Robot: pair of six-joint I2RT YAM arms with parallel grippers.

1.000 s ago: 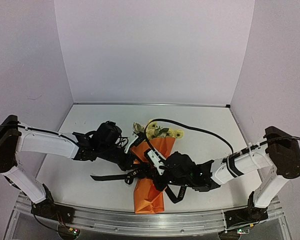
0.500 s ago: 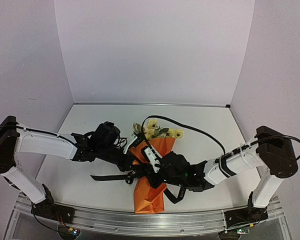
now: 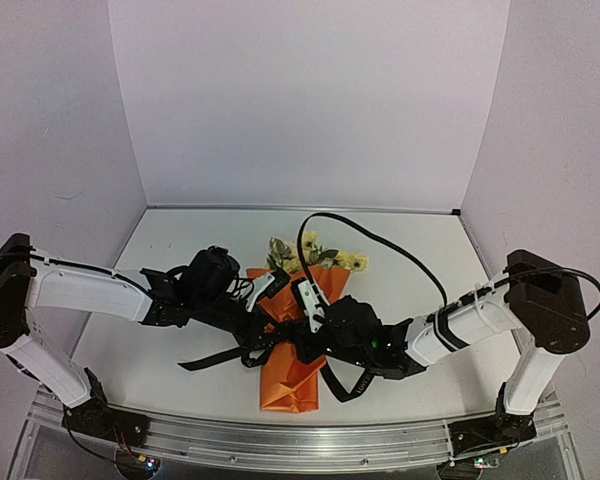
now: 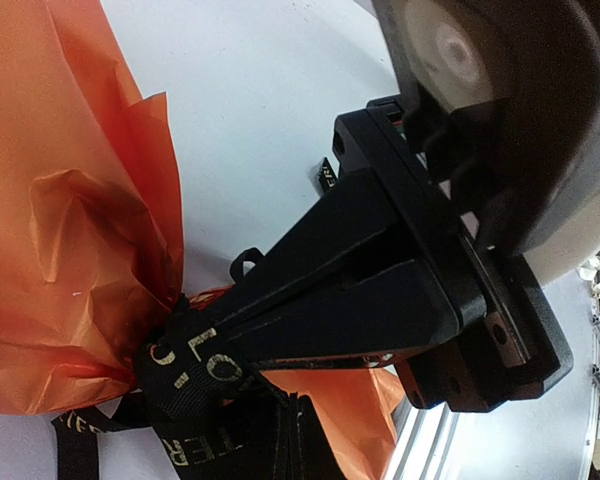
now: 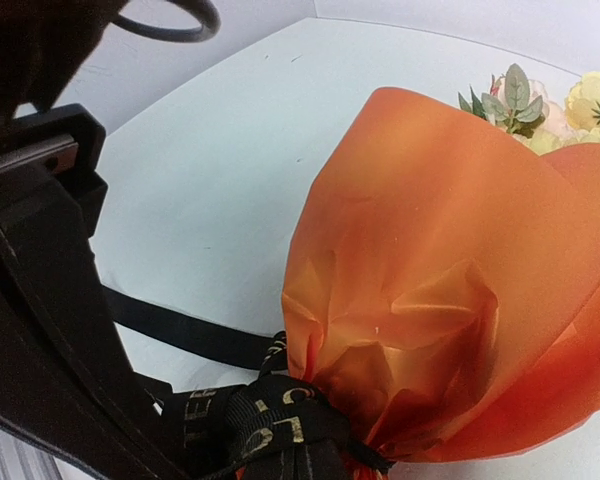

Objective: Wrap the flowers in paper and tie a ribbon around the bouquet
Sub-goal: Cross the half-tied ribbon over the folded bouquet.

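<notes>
The bouquet lies mid-table, a cone of orange paper with the pale yellow flowers at its far, wide end. The black ribbon with light lettering is cinched around the cone's narrow waist. One tail of the ribbon trails left on the table. My left gripper is shut, its tips pinching the ribbon at the knot. My right gripper is shut too, on a lettered ribbon strand just beside the knot. Both grippers meet at the bouquet's waist.
A black cable arcs over the table behind the flowers. The white table is boxed in by pale walls at the back and both sides. A metal rail runs along the near edge.
My right gripper and the bouquet have shifted a little left and away from the rail. The right arm has reached further left, and its cable arc has risen behind the flowers.
</notes>
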